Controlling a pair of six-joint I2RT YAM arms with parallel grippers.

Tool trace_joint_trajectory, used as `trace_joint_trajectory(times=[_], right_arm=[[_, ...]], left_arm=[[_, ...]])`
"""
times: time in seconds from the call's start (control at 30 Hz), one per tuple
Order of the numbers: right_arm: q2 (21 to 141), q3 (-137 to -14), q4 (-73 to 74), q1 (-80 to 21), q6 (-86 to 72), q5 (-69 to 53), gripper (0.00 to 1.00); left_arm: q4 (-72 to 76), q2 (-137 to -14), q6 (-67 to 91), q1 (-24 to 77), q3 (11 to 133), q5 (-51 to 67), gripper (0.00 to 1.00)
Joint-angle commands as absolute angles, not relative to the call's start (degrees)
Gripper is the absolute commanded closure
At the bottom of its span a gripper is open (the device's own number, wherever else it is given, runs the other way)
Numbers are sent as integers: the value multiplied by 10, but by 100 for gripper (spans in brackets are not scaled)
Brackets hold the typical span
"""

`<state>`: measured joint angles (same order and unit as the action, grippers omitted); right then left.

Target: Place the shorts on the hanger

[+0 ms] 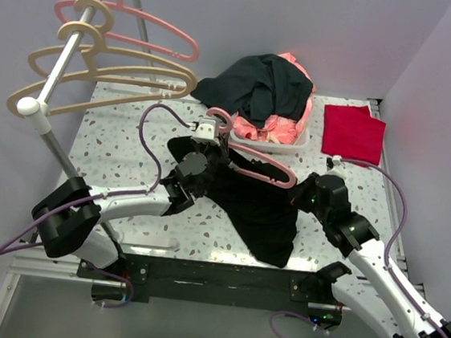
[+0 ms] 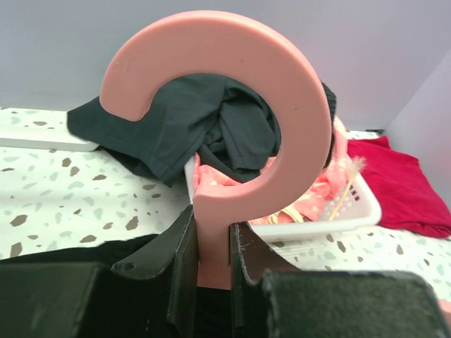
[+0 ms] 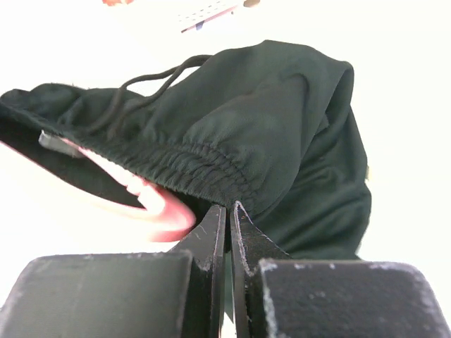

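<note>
The black shorts (image 1: 257, 209) hang over the table in front of the white basket. The pink hanger (image 1: 268, 167) lies across their top edge. My left gripper (image 1: 210, 137) is shut on the hanger's neck just below the hook, and the left wrist view shows the hook (image 2: 292, 105) upright between my fingers (image 2: 180, 260). My right gripper (image 1: 300, 195) is at the shorts' right side. In the right wrist view it (image 3: 227, 211) is shut on the elastic waistband of the shorts (image 3: 282, 134), with the hanger's arm tip (image 3: 165, 211) just left of the jaws, under the waistband.
A white basket (image 1: 274, 147) behind the shorts holds a dark grey-green garment (image 1: 259, 84) and pink-orange clothes. A folded red cloth (image 1: 353, 132) lies at the back right. A rack pole (image 1: 57, 79) at the left carries beige and pink hangers.
</note>
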<state>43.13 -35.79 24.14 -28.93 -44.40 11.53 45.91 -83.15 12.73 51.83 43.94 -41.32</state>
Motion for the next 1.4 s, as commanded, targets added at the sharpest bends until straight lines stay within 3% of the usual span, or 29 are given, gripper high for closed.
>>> trace_joint_trajectory(times=[0.0, 0.3, 0.77, 1.07, 1.37], right_arm=[[405, -388, 315, -288, -435, 145, 100], [392, -430, 359, -287, -415, 167, 100], [495, -637, 410, -287, -382, 101, 100], [519, -738, 422, -288, -373, 68, 100], [578, -927, 477, -288, -299, 62, 100]], left_arm=[[513, -839, 104, 494, 452, -481, 100], [568, -837, 101, 491, 413, -444, 100], [586, -817, 47, 536, 411, -435, 100], [440, -780, 62, 585, 506, -476, 100], [279, -748, 40, 626, 639, -440, 100]])
